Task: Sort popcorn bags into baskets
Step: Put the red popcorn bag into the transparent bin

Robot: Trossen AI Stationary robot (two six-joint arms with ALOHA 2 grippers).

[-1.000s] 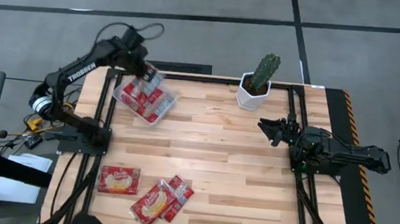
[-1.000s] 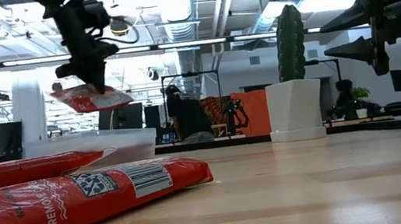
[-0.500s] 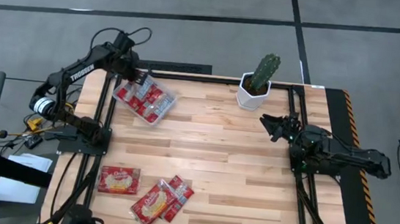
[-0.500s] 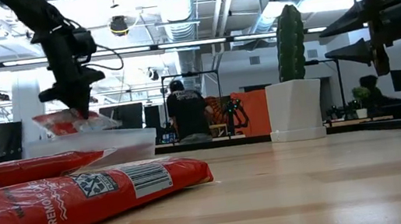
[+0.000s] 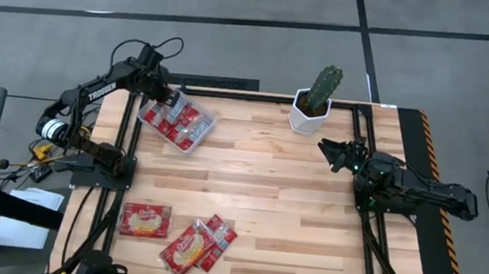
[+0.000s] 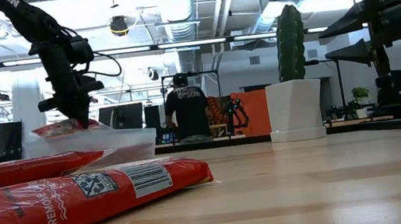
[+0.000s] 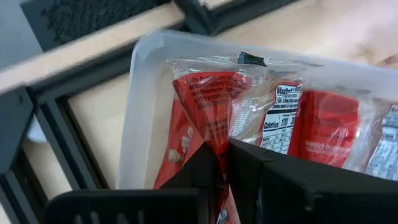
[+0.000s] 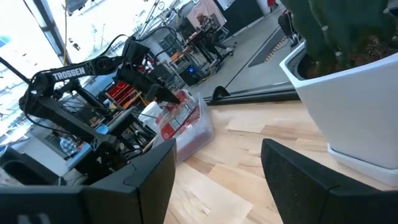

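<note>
My left gripper (image 5: 166, 99) stands over the far left corner of the clear plastic tray (image 5: 145, 120) and is shut on a red popcorn bag (image 7: 208, 106). Other red bags (image 5: 188, 124) with silvery-white panels lie flat in the tray. Three more bags lie on the wood near the table's near edge (image 5: 146, 220), (image 5: 185, 249), (image 5: 220, 236); two of them fill the low view's foreground (image 6: 79, 200). My right gripper (image 5: 334, 152) hovers open above the table's right side, near the cactus pot, and touches nothing. My left gripper pinches the red bag between its two fingers at a creased part of the clear-wrapped packet (image 7: 210, 138), coming from above and pointing down. The bag fans out beyond the fingers, and its far end (image 7: 249, 62) rests against the tray's wall. In the low view it sits at rim height (image 6: 61, 129).
A white faceted pot with a cactus (image 5: 313, 108) stands at the far edge, right of centre. Black frame rails (image 5: 128, 135) run along the table's left and right sides. Bare wood lies between the tray and the near bags. A person (image 6: 186, 110) stands in the room behind.
My left gripper has moved down with the bag. The bag was held clear above the tray and is now down at the tray's rim. The gripper has stayed shut on it.
</note>
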